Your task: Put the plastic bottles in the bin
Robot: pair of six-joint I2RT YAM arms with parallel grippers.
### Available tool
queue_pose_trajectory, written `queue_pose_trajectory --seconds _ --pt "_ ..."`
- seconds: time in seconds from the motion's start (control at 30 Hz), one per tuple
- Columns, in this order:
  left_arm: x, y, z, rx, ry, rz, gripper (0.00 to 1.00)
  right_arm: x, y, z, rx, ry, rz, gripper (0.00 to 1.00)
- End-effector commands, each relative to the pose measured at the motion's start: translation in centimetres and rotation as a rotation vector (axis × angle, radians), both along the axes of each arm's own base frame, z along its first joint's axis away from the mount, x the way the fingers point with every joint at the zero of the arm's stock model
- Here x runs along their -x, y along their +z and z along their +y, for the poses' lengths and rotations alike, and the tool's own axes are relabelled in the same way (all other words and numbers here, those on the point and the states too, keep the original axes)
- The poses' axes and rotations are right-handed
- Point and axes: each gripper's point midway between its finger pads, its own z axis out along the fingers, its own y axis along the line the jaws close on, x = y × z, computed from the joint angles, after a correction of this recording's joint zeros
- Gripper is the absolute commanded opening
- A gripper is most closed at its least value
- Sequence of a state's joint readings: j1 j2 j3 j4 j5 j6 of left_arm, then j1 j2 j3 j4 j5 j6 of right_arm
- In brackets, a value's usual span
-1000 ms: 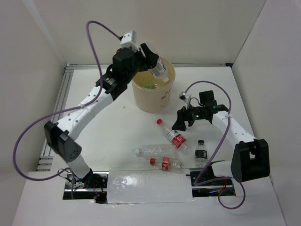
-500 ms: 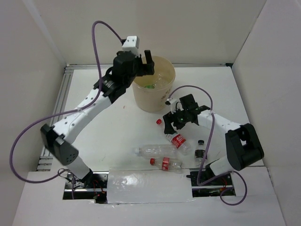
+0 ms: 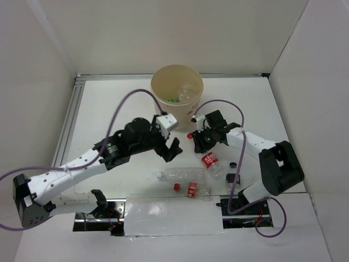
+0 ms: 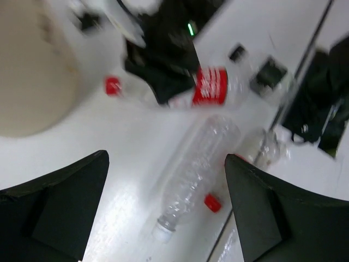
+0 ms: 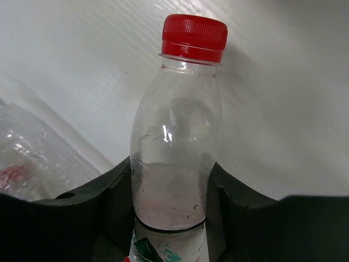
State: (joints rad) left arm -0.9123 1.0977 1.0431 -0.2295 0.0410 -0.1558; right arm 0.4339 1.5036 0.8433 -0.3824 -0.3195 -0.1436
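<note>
Right wrist view had the right hand (image 5: 172,183) clamped on the red-capped bottle (image 5: 177,136), on the table (image 3: 120,109) near the bin (image 3: 174,117), probably for lifting. Left hand (image 4: 166,164) hovered spread apart over a clear bottle (image 4: 199,158), likely next.

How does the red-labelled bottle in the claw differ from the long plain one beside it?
The red-capped, red-labelled clear plastic bottle has a label; the long unlabelled clear plastic bottle has none. Caps: red versus whitish. The right gripper clasps the first; the second lies free. Both are clear plastic, lying down.
</note>
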Motion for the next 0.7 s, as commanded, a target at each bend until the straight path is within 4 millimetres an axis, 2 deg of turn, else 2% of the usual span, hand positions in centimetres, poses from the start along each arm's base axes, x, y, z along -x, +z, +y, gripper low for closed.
queue_pose_trajectory --seconds 0.0,0.07,0.13,0.17,0.23,0.27,0.33,0.4,0.43,0.5,0.53,0.57,0.6,0.67 --pt "3.0 -3.2 -2.8 -0.109 -0.192 -0.009 1.00 -0.7 5.0 -0.6 -0.090 0.007 -0.062 0.16" --pt "3.5 -5.1 -4.0 -0.183 -0.242 -0.025 1.00 -1.8 7.5 -2.4 -0.131 0.003 -0.117 0.14" --pt "4.2 -8.2 -5.3 -0.275 -0.291 -0.004 1.00 -1.0 9.6 -3.0 -0.189 0.054 -0.146 0.14" --pt "4.0 -9.3 -5.5 -0.309 -0.305 -0.006 1.00 -1.2 12.1 -3.6 -0.185 0.111 -0.255 0.14" --pt "4.1 -10.6 -6.2 -0.342 -0.330 -0.007 1.00 -1.3 14.8 -5.0 -0.199 0.148 -0.355 0.13" --pt "4.2 -11.6 -6.7 -0.369 -0.347 -0.002 1.00 -1.2 17.4 -5.6 -0.180 0.194 -0.455 0.13" --pt "4.0 -12.4 -7.2 -0.385 -0.371 -0.017 1.00 -1.7 20.6 -7.1 -0.181 0.202 -0.574 0.13" --pt "3.9 -13.7 -7.6 -0.415 -0.394 -0.009 1.00 -3.3 25.8 -8.5 -0.180 0.176 -0.752 0.13" --pt "4.2 -14.2 -7.8 -0.428 -0.410 -0.012 1.00 -3.7 28.0 -8.4 -0.213 0.184 -0.813 0.12" --pt "4.2 -14.6 -7.8 -0.436 -0.411 -0.006 1.00 -5.4 34.0 -8.7 -0.279 0.166 -0.977 0.13" --pt "4.1 -15.0 -7.8 -0.448 -0.417 -0.007 1.00 -5.5 35.8 -7.8 -0.341 0.204 -1.007 0.15" --pt "4.1 -15.3 -7.8 -0.443 -0.416 -0.011 1.00 -6.4 38.7 -7.5 -0.366 0.233 -1.110 0.16" --pt "4.1 -15.3 -7.8 -0.443 -0.416 -0.011 1.00 -7.8 39.5 -6.2 -0.458 0.230 -1.060 0.20" --pt "4.3 -16.3 -7.6 -0.456 -0.418 -0.001 1.00 -9.6 40.8 -4.2 -0.529 0.257 -1.042 0.24"
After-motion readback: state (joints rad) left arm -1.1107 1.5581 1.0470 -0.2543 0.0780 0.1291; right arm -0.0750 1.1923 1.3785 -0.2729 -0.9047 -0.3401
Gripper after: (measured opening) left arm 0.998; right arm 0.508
